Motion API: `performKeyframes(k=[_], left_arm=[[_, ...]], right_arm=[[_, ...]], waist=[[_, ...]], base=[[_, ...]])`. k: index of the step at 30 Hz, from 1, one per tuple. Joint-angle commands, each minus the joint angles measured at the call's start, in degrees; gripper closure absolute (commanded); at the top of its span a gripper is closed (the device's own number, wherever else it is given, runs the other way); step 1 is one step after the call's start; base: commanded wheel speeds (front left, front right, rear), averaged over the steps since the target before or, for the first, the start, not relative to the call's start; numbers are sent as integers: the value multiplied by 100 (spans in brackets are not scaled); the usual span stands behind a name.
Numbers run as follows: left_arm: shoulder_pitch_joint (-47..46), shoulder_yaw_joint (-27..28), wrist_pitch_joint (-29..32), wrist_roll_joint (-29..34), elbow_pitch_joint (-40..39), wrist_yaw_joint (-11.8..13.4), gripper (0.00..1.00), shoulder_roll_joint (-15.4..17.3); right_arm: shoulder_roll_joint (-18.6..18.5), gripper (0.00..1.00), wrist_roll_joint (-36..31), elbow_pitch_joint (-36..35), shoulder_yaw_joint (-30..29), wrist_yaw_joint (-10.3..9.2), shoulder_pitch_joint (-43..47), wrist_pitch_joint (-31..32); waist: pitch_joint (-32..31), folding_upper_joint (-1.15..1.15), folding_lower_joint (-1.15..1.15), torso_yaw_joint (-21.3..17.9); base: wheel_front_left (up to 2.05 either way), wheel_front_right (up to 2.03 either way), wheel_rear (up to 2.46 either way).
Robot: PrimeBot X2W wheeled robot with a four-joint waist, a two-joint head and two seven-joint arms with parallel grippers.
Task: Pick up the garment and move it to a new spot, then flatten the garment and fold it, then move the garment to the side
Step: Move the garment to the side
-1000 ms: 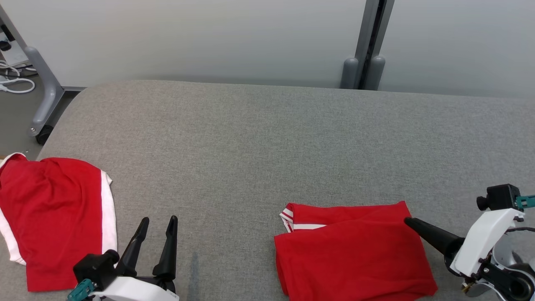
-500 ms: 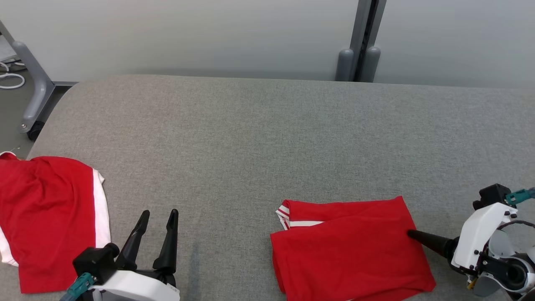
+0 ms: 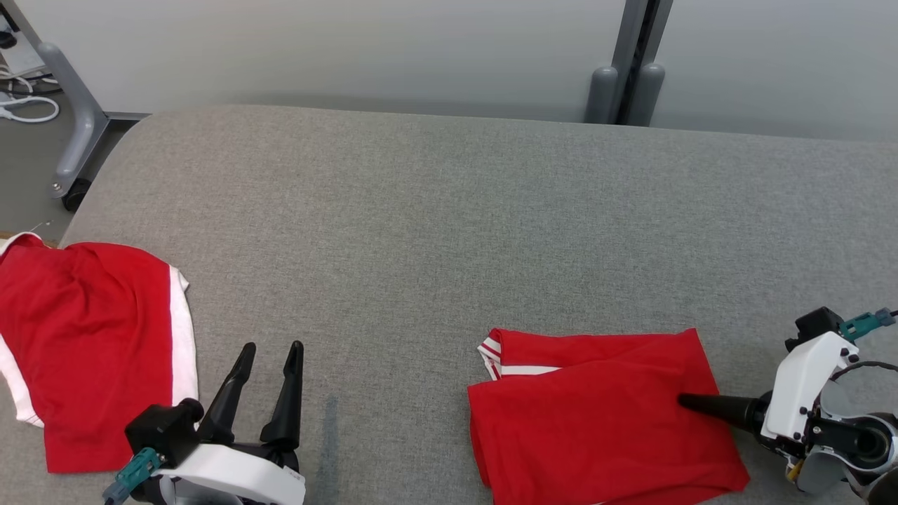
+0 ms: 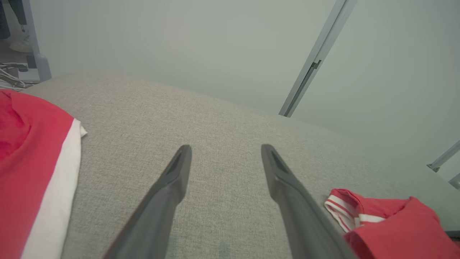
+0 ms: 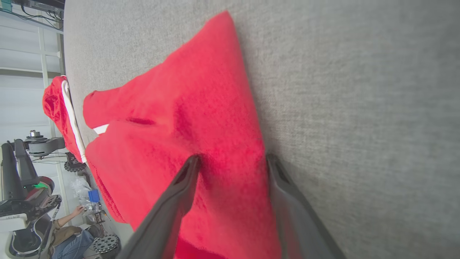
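Work surface: a grey fabric-covered bench with a pale wall panel behind it.

Task item: the folded garment, red with a white-striped cuff, lies flat on the bench near the front edge, right of centre. The striped cuff shows at its far left corner. In the left wrist view the same item appears at the lower right.

Right end effector: fingers spread, nothing held between them. It reaches in from the right side of the bench, low and tilted steeply down toward the surface. In the right wrist view one finger lies over the red cloth and the other sits at the cloth's right-hand edge, where it meets the bench. The tips appear to rest on or just above the fabric; contact cannot be confirmed from these views. In the head view a single dark finger overlaps the right portion of the garment.

Left end effector: fingers spread and empty, raised above bare bench at the lower left, well apart from the folded garment.

Other items: a second red garment with a white band lies loosely at the bench's left edge. A seated person is visible at the lower left of the right wrist view.
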Motion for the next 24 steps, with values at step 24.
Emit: performKeyframes(k=[24], left_arm=[[-337, -247, -10, -189, -387, -10, 0, -22]], right_arm=[[-423, 100, -623, -984, 206, -2, -1132, -1685]], waist=[[285, 0, 0, -637]], base=[[0, 0, 0]])
